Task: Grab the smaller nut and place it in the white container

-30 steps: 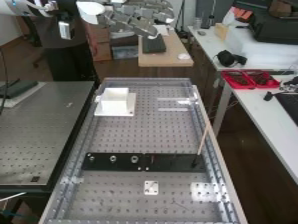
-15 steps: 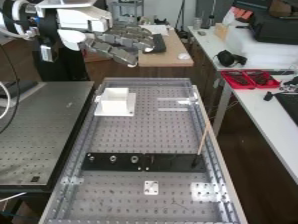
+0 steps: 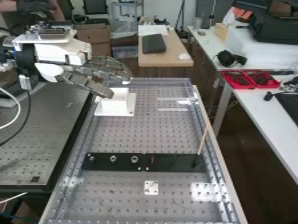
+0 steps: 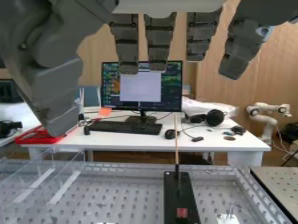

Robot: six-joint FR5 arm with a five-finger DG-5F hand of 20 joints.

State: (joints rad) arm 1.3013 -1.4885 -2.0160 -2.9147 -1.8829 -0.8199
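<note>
You've got a stick slanting up, well apart from the hand. Small white plate lies flat, nearer the high camera than the hand. Side table: dotted metal top, lower than the hand. White desk is across the bench from the hand; on it you see red trays, headphones, plus a monitor, keyboard and mouse out past the hand in the wrist view. Farther back than the hand: boxes, wooden table, dark pad on it.
</note>
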